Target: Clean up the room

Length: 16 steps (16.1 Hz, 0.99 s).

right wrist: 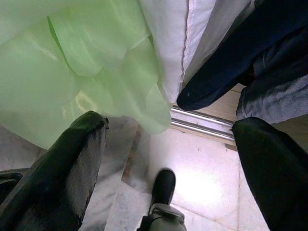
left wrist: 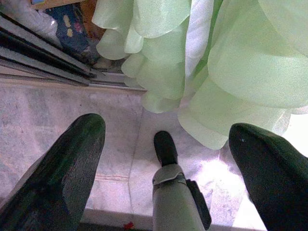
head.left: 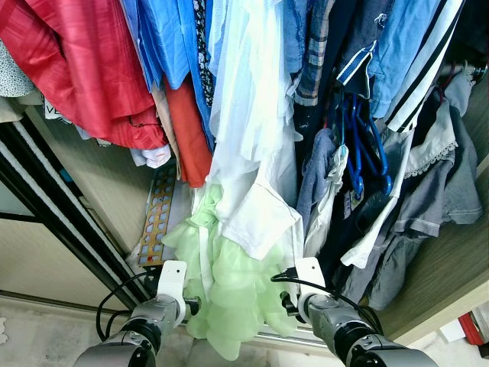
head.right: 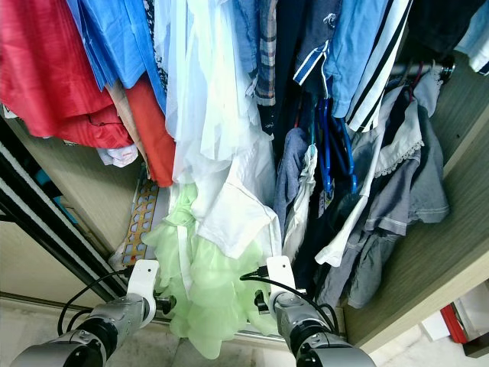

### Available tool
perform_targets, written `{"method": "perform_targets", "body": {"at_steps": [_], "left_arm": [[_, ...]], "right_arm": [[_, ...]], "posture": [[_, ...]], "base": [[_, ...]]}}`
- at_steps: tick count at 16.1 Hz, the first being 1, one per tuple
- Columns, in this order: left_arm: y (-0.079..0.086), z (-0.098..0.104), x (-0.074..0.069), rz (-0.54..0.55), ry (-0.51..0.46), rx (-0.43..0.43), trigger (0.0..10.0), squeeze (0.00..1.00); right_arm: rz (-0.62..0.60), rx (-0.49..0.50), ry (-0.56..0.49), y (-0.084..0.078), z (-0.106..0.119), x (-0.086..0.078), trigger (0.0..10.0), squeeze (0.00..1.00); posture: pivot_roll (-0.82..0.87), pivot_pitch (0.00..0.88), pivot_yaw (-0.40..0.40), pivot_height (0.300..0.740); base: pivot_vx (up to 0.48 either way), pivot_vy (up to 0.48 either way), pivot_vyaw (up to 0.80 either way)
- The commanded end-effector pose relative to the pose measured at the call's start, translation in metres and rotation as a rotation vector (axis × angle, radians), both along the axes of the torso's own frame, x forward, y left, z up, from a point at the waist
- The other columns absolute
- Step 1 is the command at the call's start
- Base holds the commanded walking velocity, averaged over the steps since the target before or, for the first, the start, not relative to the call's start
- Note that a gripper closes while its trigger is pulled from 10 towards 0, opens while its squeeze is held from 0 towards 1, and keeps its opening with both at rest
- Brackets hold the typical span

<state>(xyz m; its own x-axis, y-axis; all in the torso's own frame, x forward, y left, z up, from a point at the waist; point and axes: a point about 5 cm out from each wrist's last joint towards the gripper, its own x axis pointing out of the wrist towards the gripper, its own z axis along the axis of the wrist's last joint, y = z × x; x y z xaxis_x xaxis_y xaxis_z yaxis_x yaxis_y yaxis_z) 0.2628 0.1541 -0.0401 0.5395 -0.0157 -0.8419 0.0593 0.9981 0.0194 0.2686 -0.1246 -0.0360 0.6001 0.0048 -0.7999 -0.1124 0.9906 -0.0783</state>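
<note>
Jaws agape below green dress [head.left: 229,283]

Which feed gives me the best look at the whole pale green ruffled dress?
The left eye view: the green dress shows from under the white shirt down to its hem, between both arms. The right eye view shows much the same. The wrist views catch just its lower ruffles above the floor, framed by open end effector fingers.

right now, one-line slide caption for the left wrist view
Open left gripper hangs above the pale tiled floor, beside the light green ruffled dress hem at the wardrobe's sliding-door track.
</note>
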Motion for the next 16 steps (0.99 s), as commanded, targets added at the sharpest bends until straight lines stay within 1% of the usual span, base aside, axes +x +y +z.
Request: {"method": "perform_targets", "body": {"at_steps": [1, 3, 4, 5, 7, 12, 13, 16], "left_arm": [[-0.009, 0.051, 0.056, 0.194, -0.348, -0.193, 10.0, 0.0], [-0.01, 0.05, 0.055, 0.195, -0.342, -0.197, 10.0, 0.0], [-0.023, 0.036, 0.042, 0.117, -0.284, -0.172, 10.0, 0.0], [-0.027, 0.033, 0.038, 0.095, -0.269, -0.165, 10.0, 0.0], [-0.029, 0.031, 0.036, 0.084, -0.262, -0.16, 10.0, 0.0], [-0.028, 0.032, 0.037, 0.091, -0.268, -0.159, 10.0, 0.0], [-0.028, 0.033, 0.038, 0.075, -0.28, -0.147, 10.0, 0.0], [-0.032, 0.054, 0.056, -0.1, -0.435, -0.05, 10.0, 0.0]], "right_arm": [[0.17, 0.065, -0.192, 0.033, 0.048, 0.048, 10.0, 0.0], [0.184, 0.059, -0.189, 0.034, 0.046, 0.046, 10.0, 0.0], [0.117, 0.046, -0.179, 0.023, 0.033, 0.035, 10.0, 0.0], [0.094, 0.047, -0.176, 0.02, 0.029, 0.031, 10.0, 0.0], [0.087, 0.042, -0.172, 0.018, 0.028, 0.03, 10.0, 0.0], [0.107, 0.038, -0.169, 0.019, 0.028, 0.03, 10.0, 0.0], [0.117, 0.031, -0.178, 0.02, 0.029, 0.031, 10.0, 0.0], [0.248, -0.053, -0.351, 0.027, 0.053, 0.052, 10.0, 0.0]], "posture": [[-0.01, 0.0, -0.031, 0.74], [-0.01, 0.0, -0.031, 0.74], [-0.07, 0.0, 0.009, 0.74], [-0.07, 0.0, 0.01, 0.74], [-0.07, 0.0, 0.009, 0.74], [-0.07, 0.0, 0.01, 0.74], [-0.08, 0.0, 0.014, 0.74], [-0.08, 0.0, 0.017, 0.74]], "base": [[0.0, 0.0, 0.0], [0.0, 0.0, 0.0], [0.0, 0.0, 0.0], [0.0, 0.0, 0.0], [0.0, 0.0, 0.0], [0.0, 0.0, 0.0], [0.0, 0.0, 0.0], [0.0, 0.0, 0.0]]}}
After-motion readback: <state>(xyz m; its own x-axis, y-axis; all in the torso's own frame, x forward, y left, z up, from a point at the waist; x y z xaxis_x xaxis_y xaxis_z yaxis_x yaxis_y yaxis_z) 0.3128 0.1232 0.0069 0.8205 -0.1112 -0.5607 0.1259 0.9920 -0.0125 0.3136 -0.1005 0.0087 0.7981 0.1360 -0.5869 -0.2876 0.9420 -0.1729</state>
